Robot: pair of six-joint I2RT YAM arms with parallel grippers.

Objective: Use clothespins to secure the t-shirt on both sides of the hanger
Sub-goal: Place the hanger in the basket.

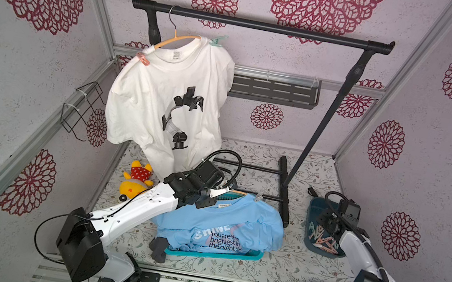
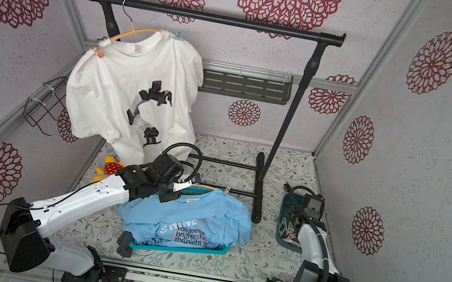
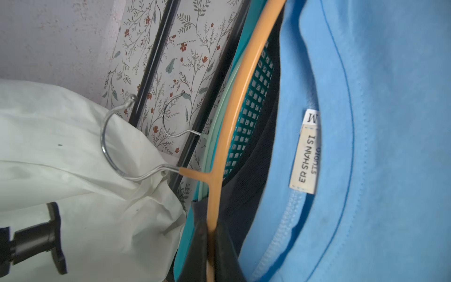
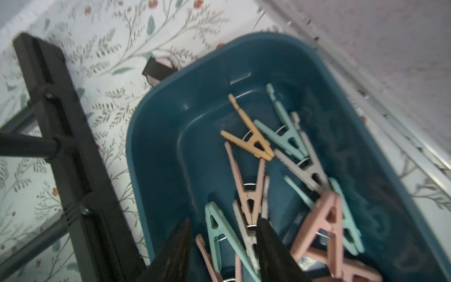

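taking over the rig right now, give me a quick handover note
left gripper: shut on the orange hanger inside the blue t-shirt, over the teal basket.
right gripper: open, down in the dark blue bin, straddling a mint clothespin, nothing lifted.
Done: white t-shirt hangs on the rail, pink clothespin and green clothespin on its shoulders.
To do: pin the blue t-shirt's sides; a pale clip may already sit on one shoulder.

Blue t-shirt [image 1: 251, 223] print: "SHINE", "You are the brightest in the night" — neck label [image 3: 305, 158]: "ER SHAN SI STUDIO".
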